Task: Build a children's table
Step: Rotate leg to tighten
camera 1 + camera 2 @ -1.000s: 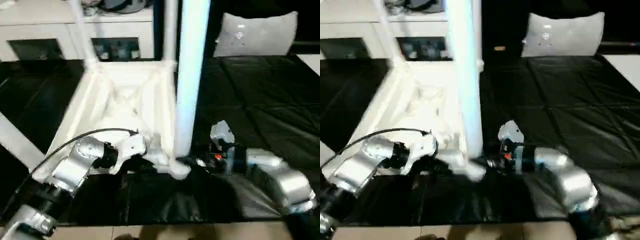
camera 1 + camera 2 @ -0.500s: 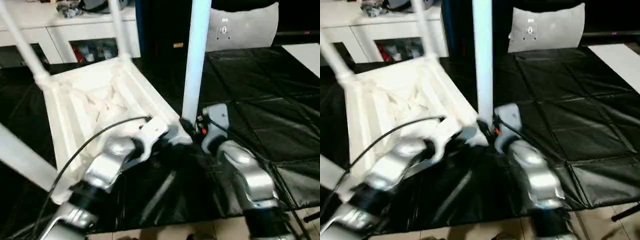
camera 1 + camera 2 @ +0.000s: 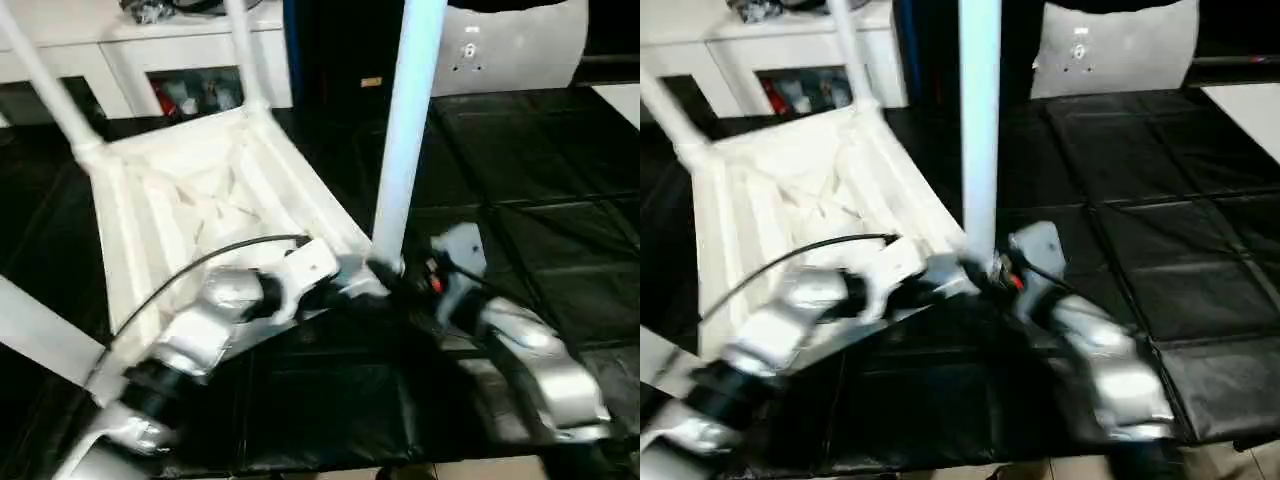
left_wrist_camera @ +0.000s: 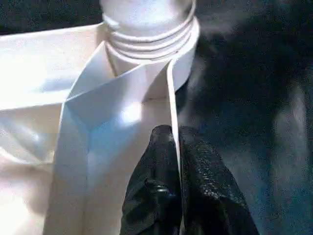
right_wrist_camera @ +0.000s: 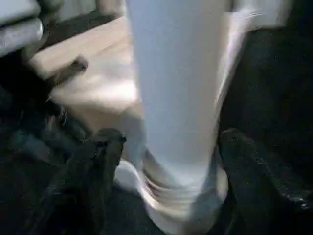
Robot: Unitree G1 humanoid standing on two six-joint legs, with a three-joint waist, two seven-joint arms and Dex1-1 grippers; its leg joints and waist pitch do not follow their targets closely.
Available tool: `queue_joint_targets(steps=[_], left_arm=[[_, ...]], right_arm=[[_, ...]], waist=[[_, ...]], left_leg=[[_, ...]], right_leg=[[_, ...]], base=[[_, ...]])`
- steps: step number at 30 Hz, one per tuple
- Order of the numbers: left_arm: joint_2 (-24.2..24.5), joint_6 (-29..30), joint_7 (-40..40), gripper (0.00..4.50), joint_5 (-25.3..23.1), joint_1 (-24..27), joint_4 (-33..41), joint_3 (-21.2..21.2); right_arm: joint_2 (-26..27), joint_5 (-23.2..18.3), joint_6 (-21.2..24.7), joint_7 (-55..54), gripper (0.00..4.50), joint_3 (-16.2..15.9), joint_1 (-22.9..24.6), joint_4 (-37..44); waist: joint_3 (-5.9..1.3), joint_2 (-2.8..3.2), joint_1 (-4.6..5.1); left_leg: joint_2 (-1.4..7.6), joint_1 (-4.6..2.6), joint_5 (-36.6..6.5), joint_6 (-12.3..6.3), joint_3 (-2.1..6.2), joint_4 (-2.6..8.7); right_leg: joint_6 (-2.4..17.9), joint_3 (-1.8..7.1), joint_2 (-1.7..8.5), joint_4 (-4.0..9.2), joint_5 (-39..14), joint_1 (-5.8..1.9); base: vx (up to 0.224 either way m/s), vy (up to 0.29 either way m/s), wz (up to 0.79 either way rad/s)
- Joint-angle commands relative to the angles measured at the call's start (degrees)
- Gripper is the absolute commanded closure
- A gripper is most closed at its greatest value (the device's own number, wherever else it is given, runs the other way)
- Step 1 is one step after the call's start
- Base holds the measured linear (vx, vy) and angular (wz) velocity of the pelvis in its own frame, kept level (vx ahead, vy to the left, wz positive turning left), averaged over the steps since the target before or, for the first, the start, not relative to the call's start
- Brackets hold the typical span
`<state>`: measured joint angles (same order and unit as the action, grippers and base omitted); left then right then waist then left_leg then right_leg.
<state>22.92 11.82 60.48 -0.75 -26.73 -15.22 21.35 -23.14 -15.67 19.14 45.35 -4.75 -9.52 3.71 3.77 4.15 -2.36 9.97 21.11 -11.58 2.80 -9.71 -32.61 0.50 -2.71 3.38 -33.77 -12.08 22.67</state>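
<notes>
A black sheet point(image 3: 520, 200) covers the floor. Nearest, the left gripper point(image 4: 177, 147) pinches the raised rim of the upturned children's table point(image 3: 200, 190), just beside a corner socket. The right gripper point(image 5: 168, 147) stands spread, one finger on each side of the upright leg point(image 3: 405, 130) in that socket. Behind stand a white cabinet point(image 3: 150, 50) and a cushion point(image 3: 520, 50).

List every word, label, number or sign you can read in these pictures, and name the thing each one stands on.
No text can be read anywhere.
The cushion bears a small dark mark, too blurred to read.
A small yellowish tag on the dark backdrop is too small to read.
The children's table shows no marking.
</notes>
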Motion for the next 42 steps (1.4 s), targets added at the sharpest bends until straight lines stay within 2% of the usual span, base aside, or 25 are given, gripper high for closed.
queue_joint_targets(steps=[1, 2, 3, 4, 7, 8, 9, 12, 14, 16, 20, 22, 25, 29, 33, 37, 39, 41, 42], left_arm=[[1.16, -3.57, 7.74, 4.5, 0.67, 0.88, -1.26, 4.25], [1.89, -4.51, 9.81, 4.5, 1.3, 0.64, -1.62, 4.25], [2.28, -5.03, 10.99, 4.5, 1.63, 0.42, -1.89, 4.29], [2.5, -5.31, 11.57, 4.5, 1.7, 0.31, -2.02, 4.39], [4.15, -8.26, 15.79, 4.5, 1.82, -0.46, -3.31, 5.34], [4.89, -9.97, 18.68, 4.5, 2.24, -0.89, -4.14, 5.87], [4.89, -9.97, 18.68, 4.5, 2.24, -0.89, -4.14, 5.87], [5.79, -13.17, 23.33, 4.5, 2.21, -2.11, -5.79, 6.89], [6.0, -13.8, 24.32, 4.5, 2.07, -2.49, -6.14, 7.17], [6.16, -14.84, 25.37, 4.5, 1.84, -3.15, -6.98, 7.59], [5.52, -16.02, 26.33, 4.5, 1.52, -4.22, -8.67, 7.83], [5.38, -16.43, 26.58, 4.5, 1.41, -4.46, -9.12, 7.89], [5.19, -16.9, 26.84, 4.5, 1.19, -4.9, -9.94, 7.99], [5.37, -17.19, 26.9, 4.5, 0.98, -5.14, -10.53, 7.95], [5.5, -15.86, 25.73, 4.5, 1.27, -4.92, -10.91, 6.85], [6.04, -11.99, 22.01, 4.5, 2.79, -2.55, -8.3, 4.07], [6.29, -10.55, 20.15, 4.5, 3.0, -1.49, -7.08, 3.08], [5.94, -5.42, 14.14, 4.5, 2.63, 0.82, -3.59, 0.76], [5.25, -2.4, 11.76, 4.5, 3.29, 1.93, -1.44, -0.43]], right_arm=[[-2.88, -0.66, -1.47, 6.62, 0.78, -1.98, -1.34, -0.65], [-4.46, -1.34, -1.35, 9.87, 0.78, -2.61, -2.03, -0.96], [-5.38, -1.89, -1.26, 11.94, 0.78, -2.95, -2.48, -1.17], [-5.72, -2.14, -1.29, 12.9, 0.78, -3.11, -2.69, -1.29], [-7.83, -3.74, -1.41, 19.63, 0.78, -4.26, -4.25, -2.39], [-8.85, -4.75, -0.97, 23.39, 0.78, -4.98, -5.39, -3.34], [-8.85, -4.75, -0.97, 23.39, 0.78, -4.98, -5.39, -3.34], [-9.78, -5.67, 0.59, 28.9, 1.12, -7.21, -8.91, -6.64], [-9.78, -5.96, 1.7, 30.17, 1.15, -7.86, -10.02, -7.55], [-9.53, -6.75, 3.66, 32.11, 1.49, -8.54, -11.51, -8.63], [-8.91, -6.84, 4.45, 34.57, 1.58, -10.04, -13.33, -10.85], [-8.59, -6.95, 4.76, 35.0, 1.88, -10.43, -13.73, -11.31], [-7.43, -6.9, 5.49, 35.45, 2.06, -11.4, -14.63, -12.24], [-6.31, -7.14, 6.34, 35.65, 2.32, -11.9, -15.46, -13.08], [-5.73, -8.08, 7.88, 36.11, 2.38, -11.8, -15.69, -12.93], [-4.48, -9.45, 9.5, 32.37, 2.38, -9.68, -14.1, -11.03], [-3.83, -9.64, 10.1, 30.33, 2.38, -9.04, -13.2, -10.03], [-2.31, -8.63, 10.12, 24.94, 2.38, -8.37, -10.16, -6.4], [-1.27, -7.52, 9.47, 21.82, 2.38, -8.1, -8.78, -4.98]], waist=[[-3.23, -0.92, -0.04], [-3.03, -0.82, -0.23], [-2.93, -1.17, -0.39], [-2.8, -0.88, -0.65], [-2.82, -0.95, -1.05], [-2.73, -1.63, -1.05], [-2.69, -1.3, -1.28], [-2.55, -1.31, -1.32], [-2.59, -1.39, -1.42], [-2.66, -1.53, -1.74], [-2.71, -1.53, -2.12], [-2.6, -1.48, -2.3], [-2.47, -1.64, -2.39], [-2.02, -1.76, -2.25], [-2.0, -1.73, -2.3], [-1.88, -1.47, -2.17], [-1.87, -1.56, -2.09], [-1.54, -1.53, -1.91], [-1.38, -1.75, -1.64]], left_leg=[[2.96, -0.25, -0.88, -9.37, 0.88, 2.45], [3.12, -0.19, -1.57, -9.07, 0.81, 2.51], [3.26, -0.26, -2.71, -8.83, 0.8, 2.62], [3.43, -0.4, -3.84, -8.26, 0.72, 2.68], [3.44, -0.45, -5.17, -7.56, 0.72, 2.67], [3.48, -0.34, -4.81, -7.49, 0.6, 2.72], [3.42, -0.33, -5.34, -7.36, 0.7, 2.7], [3.46, -0.44, -6.04, -6.53, 0.64, 2.7], [3.47, -0.48, -5.96, -6.2, 0.61, 2.67], [3.42, -0.42, -4.66, -6.43, 0.6, 2.53], [3.4, -0.41, -3.98, -6.49, 0.54, 2.36], [3.43, -0.42, -4.4, -6.1, 0.52, 2.36], [3.5, -0.43, -5.19, -5.36, 0.57, 2.52], [3.45, -0.49, -8.08, -3.72, 0.58, 2.85], [3.6, -0.65, -8.08, -3.08, 0.63, 2.98], [3.57, -0.5, -7.62, -3.15, 0.65, 2.99], [3.7, -0.51, -7.89, -2.91, 0.67, 3.12], [3.73, -0.56, -9.18, -2.36, 0.72, 3.39], [3.61, -0.55, -10.29, -2.01, 0.67, 3.6]], right_leg=[[15.22, 2.59, 4.56, 2.48, 6.51, -3.34], [15.34, 2.58, 4.53, 2.47, 4.86, -3.16], [15.46, 2.54, 4.51, 2.59, 2.97, -3.18], [15.64, 2.61, 4.64, 2.62, 0.91, -2.95], [15.72, 2.59, 4.63, 2.68, -1.26, -2.97], [15.47, 2.68, 4.67, 2.68, -0.95, -2.95], [15.54, 2.68, 4.83, 2.67, -2.22, -2.96], [15.82, 2.71, 4.79, 2.7, -3.81, -2.7], [15.99, 2.75, 4.78, 2.64, -3.71, -2.73], [16.3, 2.8, 4.8, 2.38, -1.73, -2.79], [16.76, 2.78, 4.8, 2.23, -0.7, -2.71], [17.04, 2.77, 4.81, 2.22, -0.63, -2.63], [17.02, 2.8, 4.85, 2.24, -1.47, -2.67], [16.24, 2.93, 4.96, 2.81, -6.81, -2.59], [15.89, 3.02, 4.98, 2.84, -7.65, -2.55], [16.19, 3.04, 4.96, 2.73, -6.35, -2.48], [16.06, 3.1, 4.96, 2.72, -6.26, -2.55], [15.43, 3.18, 4.91, 2.96, -8.74, -2.28], [14.96, 3.22, 4.92, 3.26, -11.18, -2.23]], base=[[0.0, 0.0, 0.0], [0.0, 0.0, 0.0], [0.0, 0.0, 0.0], [0.0, 0.0, 0.0], [0.0, 0.0, 0.0], [0.0, 0.0, 0.0], [0.0, 0.0, 0.0], [0.0, 0.0, 0.0], [0.0, 0.0, 0.0], [0.0, 0.0, 0.0], [0.0, 0.0, 0.0], [0.0, 0.0, 0.0], [0.0, 0.0, 0.0], [0.0, 0.0, 0.0], [0.0, 0.0, 0.0], [0.0, 0.0, 0.0], [0.0, 0.0, 0.0], [0.0, 0.0, 0.0], [0.0, 0.0, 0.0]])
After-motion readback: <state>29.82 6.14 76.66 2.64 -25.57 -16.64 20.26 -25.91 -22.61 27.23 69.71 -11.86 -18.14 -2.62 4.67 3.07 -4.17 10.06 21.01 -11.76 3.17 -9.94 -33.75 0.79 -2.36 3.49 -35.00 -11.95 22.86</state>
